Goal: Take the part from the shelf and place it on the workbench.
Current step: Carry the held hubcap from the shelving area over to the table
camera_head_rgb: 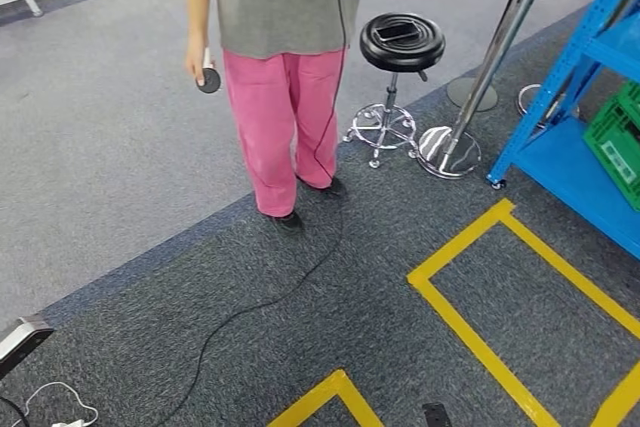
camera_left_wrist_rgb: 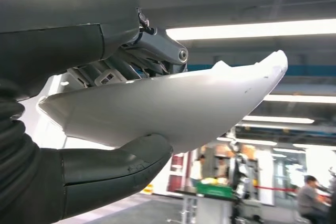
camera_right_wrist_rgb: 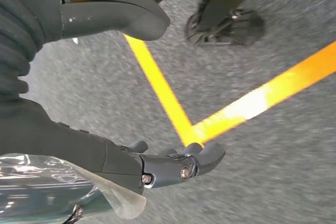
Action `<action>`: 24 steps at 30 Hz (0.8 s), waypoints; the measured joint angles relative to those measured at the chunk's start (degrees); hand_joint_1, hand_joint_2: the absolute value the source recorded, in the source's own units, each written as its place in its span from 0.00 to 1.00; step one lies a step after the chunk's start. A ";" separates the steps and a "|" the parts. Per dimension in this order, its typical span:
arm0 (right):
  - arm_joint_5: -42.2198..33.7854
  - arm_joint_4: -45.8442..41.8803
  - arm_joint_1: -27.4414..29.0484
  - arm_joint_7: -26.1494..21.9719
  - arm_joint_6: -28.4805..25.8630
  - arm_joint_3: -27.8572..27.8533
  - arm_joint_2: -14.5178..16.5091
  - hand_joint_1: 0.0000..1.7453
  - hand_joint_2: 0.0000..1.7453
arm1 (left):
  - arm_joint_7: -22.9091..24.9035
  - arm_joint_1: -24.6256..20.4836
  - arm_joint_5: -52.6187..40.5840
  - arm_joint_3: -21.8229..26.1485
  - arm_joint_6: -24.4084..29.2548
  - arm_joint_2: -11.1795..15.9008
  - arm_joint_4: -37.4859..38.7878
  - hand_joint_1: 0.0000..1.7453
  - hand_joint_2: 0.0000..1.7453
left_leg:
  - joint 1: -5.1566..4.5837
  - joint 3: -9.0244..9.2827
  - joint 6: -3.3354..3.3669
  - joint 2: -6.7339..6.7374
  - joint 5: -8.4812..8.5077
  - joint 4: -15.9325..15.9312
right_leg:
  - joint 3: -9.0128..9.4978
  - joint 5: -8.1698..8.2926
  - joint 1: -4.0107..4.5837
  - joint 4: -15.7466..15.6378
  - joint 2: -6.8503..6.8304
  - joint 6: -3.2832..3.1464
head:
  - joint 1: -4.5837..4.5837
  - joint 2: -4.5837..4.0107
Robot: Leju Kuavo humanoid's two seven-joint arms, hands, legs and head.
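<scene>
The part [camera_left_wrist_rgb: 170,108], a long white curved shell tapering to a point, is held in the left hand [camera_left_wrist_rgb: 118,103]: it is clamped between the thick thumb below it and the darker fingers [camera_left_wrist_rgb: 158,51] above it, and it juts out well past the fingertips. Behind it, ceiling lights and a distant table carrying a green crate [camera_left_wrist_rgb: 216,190] are seen, with a seated person far off.

The right hand [camera_right_wrist_rgb: 130,93] holds nothing. Its thumb [camera_right_wrist_rgb: 115,17] and fingers [camera_right_wrist_rgb: 178,163] are spread well apart, and grey carpet crossed by yellow tape [camera_right_wrist_rgb: 166,98] is seen between them. A piece of clear plastic film [camera_right_wrist_rgb: 47,187] lies along the arm near the wrist.

In the head view, a person [camera_head_rgb: 283,77] in a grey top and pink trousers is seen standing on the carpet, a small black disc [camera_head_rgb: 209,78] held in 1 hand. A black cable [camera_head_rgb: 249,307] trails across the floor from the person's feet. Beside the person stands a black stool [camera_head_rgb: 401,42], and next to it a metal post [camera_head_rgb: 490,62] on a round base, with a red belt running from its top.

A blue shelf [camera_head_rgb: 573,162] stands at the right edge. On its low deck sits a green crate [camera_head_rgb: 615,142]; its contents cannot be made out. Yellow tape outlines [camera_head_rgb: 483,347] are marked on the dark carpet in front of the shelf.
</scene>
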 joint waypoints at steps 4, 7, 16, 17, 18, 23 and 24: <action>0.01 -0.02 0.25 -0.04 -0.01 -0.33 -0.01 0.00 1.00 | -0.01 -0.14 -0.03 -0.08 -0.02 -0.33 -0.13 1.00 1.00 | 0.10 0.12 0.65 -2.89 0.04 -0.22 | -7.42 -5.56 -0.11 14.02 5.24 0.21 | 0.43 0.00; -0.01 -0.07 0.45 -0.08 -0.02 -0.60 -0.01 0.00 1.00 | -0.09 -0.09 -0.07 -0.16 -0.02 -0.58 -0.13 1.00 1.00 | 0.15 0.27 0.54 -5.41 -0.07 -0.06 | -7.71 -1.10 -0.19 11.04 5.80 0.13 | 0.47 0.00; -0.40 -0.41 0.44 -1.25 -0.04 -1.61 -0.11 0.00 1.00 | -0.18 -1.52 -0.84 -1.41 -0.07 -1.05 0.01 1.00 1.00 | 0.51 -2.31 -2.01 -6.52 -1.86 3.85 | -2.11 4.06 -0.64 -1.33 6.80 -1.63 | 0.04 0.00; -0.44 -0.45 0.47 -1.34 0.01 -1.72 -0.15 0.00 1.00 | -0.16 -2.00 -0.92 -1.64 -0.09 -1.09 0.12 1.00 1.00 | 0.50 -3.66 -2.24 -4.39 -3.41 6.84 | -1.98 4.02 -0.50 -1.40 6.02 -1.86 | -0.14 0.00; -0.51 -0.46 0.55 -1.44 0.05 -1.86 -0.20 0.00 1.00 | -0.15 -2.51 -0.99 -1.88 -0.11 -1.12 0.32 1.00 1.00 | 0.62 -5.48 -2.48 -3.03 -5.13 10.71 | -1.92 3.94 -0.37 -1.41 5.16 -2.04 | -0.27 0.00; -1.14 -0.59 0.70 -2.13 0.51 -3.02 -0.64 0.00 1.00 | -0.02 -4.77 -1.94 -3.65 -0.37 -1.49 1.76 1.00 1.00 | 1.09 -4.73 -2.63 -0.66 -2.45 9.74 | -1.22 3.19 0.02 -1.38 1.05 -1.92 | -0.31 0.00; -1.26 -0.65 0.67 -2.25 0.63 -3.21 -0.69 0.00 1.00 | 0.09 -5.42 -2.29 -4.12 -0.52 -1.57 1.95 1.00 1.00 | 0.78 -2.70 -2.38 0.84 -1.20 5.90 | -0.98 2.99 0.17 -1.41 0.38 -1.75 | -0.32 0.00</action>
